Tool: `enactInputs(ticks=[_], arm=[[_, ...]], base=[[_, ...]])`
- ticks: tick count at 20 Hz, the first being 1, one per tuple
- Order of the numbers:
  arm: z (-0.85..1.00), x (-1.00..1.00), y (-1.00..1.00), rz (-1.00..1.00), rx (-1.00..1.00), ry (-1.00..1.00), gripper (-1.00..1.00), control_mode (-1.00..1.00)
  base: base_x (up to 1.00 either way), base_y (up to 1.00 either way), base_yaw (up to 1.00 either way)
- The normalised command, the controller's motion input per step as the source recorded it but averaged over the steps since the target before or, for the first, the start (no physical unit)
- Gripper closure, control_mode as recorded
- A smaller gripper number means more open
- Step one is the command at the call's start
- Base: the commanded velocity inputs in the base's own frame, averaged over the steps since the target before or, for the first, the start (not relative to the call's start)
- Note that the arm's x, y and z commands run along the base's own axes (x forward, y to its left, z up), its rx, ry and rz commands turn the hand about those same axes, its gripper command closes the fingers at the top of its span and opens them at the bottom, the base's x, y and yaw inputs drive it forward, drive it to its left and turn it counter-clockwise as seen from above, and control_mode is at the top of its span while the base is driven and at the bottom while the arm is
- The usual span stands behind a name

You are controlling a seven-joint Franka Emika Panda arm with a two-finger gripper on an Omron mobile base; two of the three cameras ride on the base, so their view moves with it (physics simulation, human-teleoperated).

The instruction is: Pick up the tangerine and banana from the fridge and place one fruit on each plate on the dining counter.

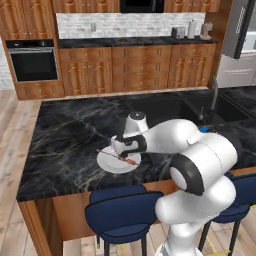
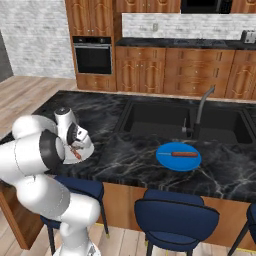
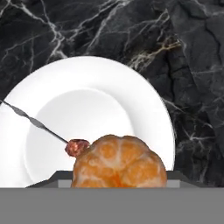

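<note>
One tangerine (image 3: 119, 161) | pinched between jaws | above white plate (image 3: 144, 100) (dining counter (image 3: 87, 30))

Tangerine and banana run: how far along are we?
Done: the tangerine has reached the dining counter. In hand: it sits between the hand's fingers over the white plate, which already carries a thin skewer-like item. Left: release it there, then bring the banana to the blue plate; no banana is on it yet.

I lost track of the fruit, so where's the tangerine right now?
In the hand view the tangerine sits at the bottom centre, right at the gripper, over the white plate on the dining counter, beside a small reddish-tipped skewer.
</note>
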Motion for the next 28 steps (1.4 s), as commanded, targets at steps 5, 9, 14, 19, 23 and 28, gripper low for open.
enactInputs(ticks=[5, 9, 14, 19, 23, 28], arm=[[-0.42, 0.29, 0.02, 0.00, 0.00, 0.00, 1.00, -1.00], [-0.38, 0.26, 0.03, 0.00, 0.00, 0.00, 1.00, -1.00], [-0.33, 0.18, 0.09, 0.00, 0.00, 0.00, -1.00, -1.00], [-0.27, -0.05, 0.17, 0.00, -0.01, 0.00, -1.00, -1.00], [0.09, -0.08, 0.03, 0.00, 0.00, -0.01, -1.00, -1.00], [0.55, -0.23, -0.01, 0.00, 0.00, -0.05, -1.00, -1.00]], base=[[0.00, 0.00, 0.00], [0.00, 0.00, 0.00], [0.00, 0.00, 0.00], [0.00, 0.00, 0.00], [0.00, 0.00, 0.00], [0.00, 0.00, 0.00]])
